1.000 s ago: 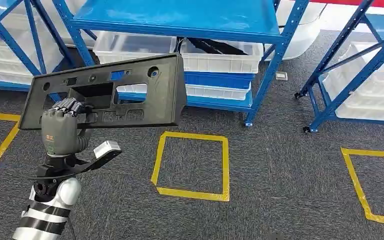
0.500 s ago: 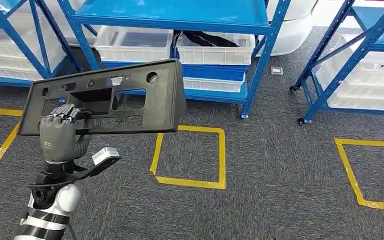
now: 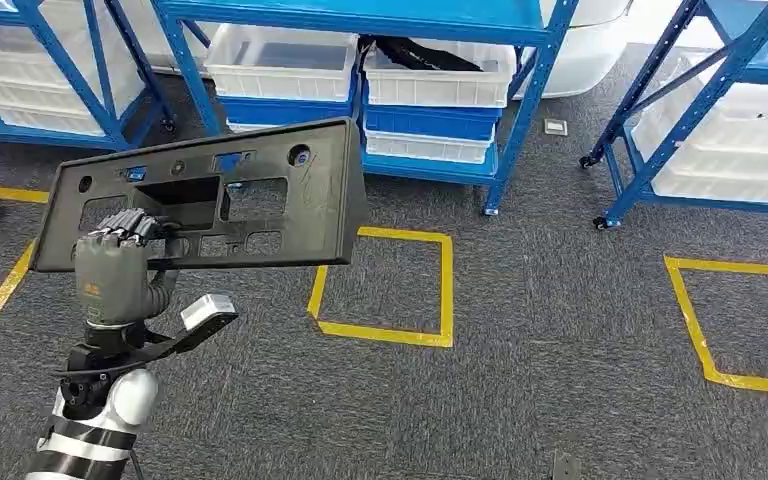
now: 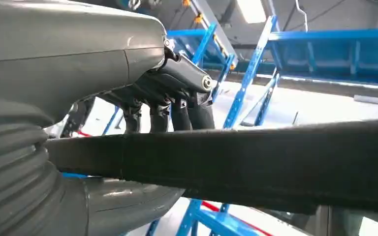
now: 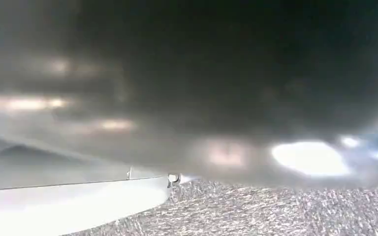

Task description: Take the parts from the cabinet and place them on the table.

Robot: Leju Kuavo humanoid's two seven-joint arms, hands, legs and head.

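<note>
- Plainly, the left hand is raised at the near left of the head view, its fingers curled over the lower rim of a large opening in the black plastic panel, which it holds up off the floor
- From the left wrist view, the left hand has its dark fingers hooked over 1 side of the panel's edge and its thick grey thumb against the other side, so the panel is clamped between them
- That panel is a long, flat, dark piece with several rectangular cut-outs and small round holes; it stands broad face towards the camera, tilted slightly, with its right end higher than its left
- As for the right hand, I cannot tell how it stands: the right wrist view is dark and blurred, with a pale edge and a strip of speckled grey carpet
- Behind the panel, at the far side, a blue metal shelving rack holds white plastic bins on its low shelf, 1 of them with dark parts inside
- More blue racking with white bins stands at the far right
- On the grey carpet, a square of yellow tape lies just right of the panel, and part of another yellow outline lies well apart at the right
</note>
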